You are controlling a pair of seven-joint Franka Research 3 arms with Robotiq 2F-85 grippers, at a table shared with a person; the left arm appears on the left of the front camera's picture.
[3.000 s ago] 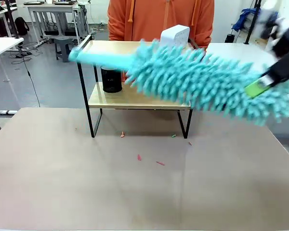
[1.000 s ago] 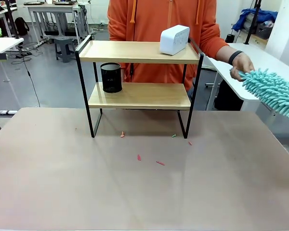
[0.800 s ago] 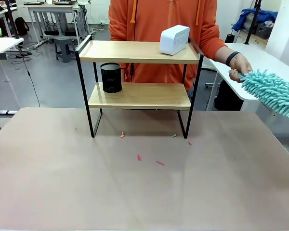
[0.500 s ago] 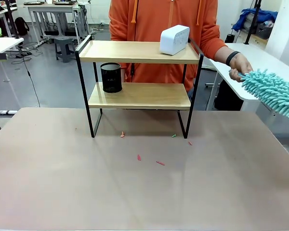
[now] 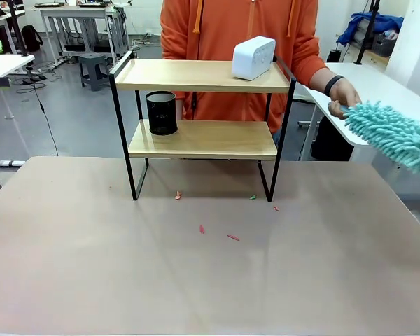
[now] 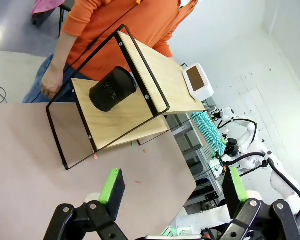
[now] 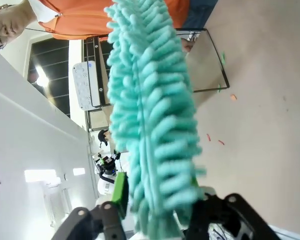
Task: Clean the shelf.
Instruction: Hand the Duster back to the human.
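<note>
The shelf (image 5: 196,75) stands mid-table, wooden boards in a black frame, and appears tilted in the left wrist view (image 6: 115,122). A black mesh cup (image 5: 162,113) sits on its lower board and a white box (image 5: 253,57) on its top board. At the right edge a fluffy teal duster (image 5: 393,135) hangs in the air, with a person's hand (image 5: 339,96) on its near tip. In the right wrist view the duster (image 7: 150,115) lies between the spread fingers of my right gripper (image 7: 157,200), which is open. My left gripper (image 6: 173,187) is open and holds nothing, well back from the shelf.
Small red and green scraps (image 5: 231,237) lie on the brown table (image 5: 210,287) in front of the shelf legs. A person in an orange hoodie (image 5: 231,28) stands right behind the shelf. A white side table (image 5: 378,84) sits at the right.
The duster went from sweeping over the shelf to the right edge. The person's hand reached its tip, and the duster has since shifted slightly left and up.
</note>
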